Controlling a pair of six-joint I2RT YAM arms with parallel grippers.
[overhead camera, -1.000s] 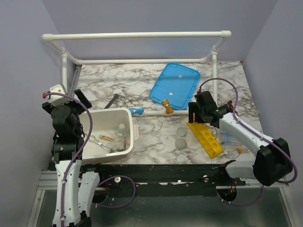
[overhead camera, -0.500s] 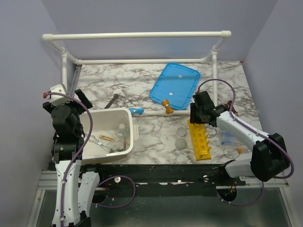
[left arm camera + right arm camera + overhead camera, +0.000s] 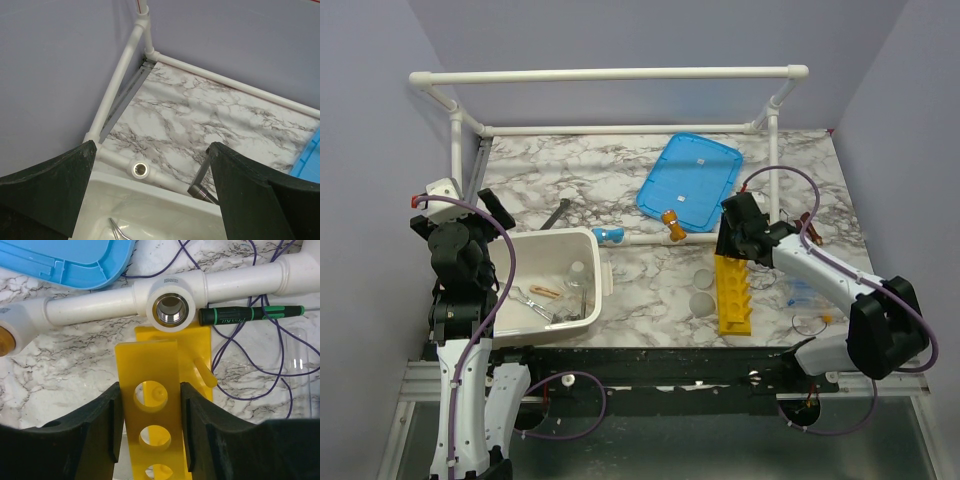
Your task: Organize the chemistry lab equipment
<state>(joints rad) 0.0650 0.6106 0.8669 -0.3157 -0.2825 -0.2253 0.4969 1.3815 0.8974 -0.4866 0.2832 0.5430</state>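
Near-left corner: white tub (image 3: 603, 272). Left gripper (image 3: 152, 175) above it, jaws spread wide, nothing held.
Right of centre: yellow test-tube rack (image 3: 734, 300), long axis running near edge to far edge, tub well apart to its left.
Right gripper (image 3: 733, 252) half open across rack's far end, one finger on each long side; right arm much nearer than left.
Just beyond: white pipe tee (image 3: 172, 305) and screwdriver (image 3: 250, 314). Handle print looks like "Pro'sKit", not sure.
Farther back: blue lid (image 3: 690, 180), no legible writing.

Glossy yellow plastic test-tube rack (image 3: 150, 405)

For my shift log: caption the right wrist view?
Right pincer straddles the yellow rack beside a white pipe fitting.
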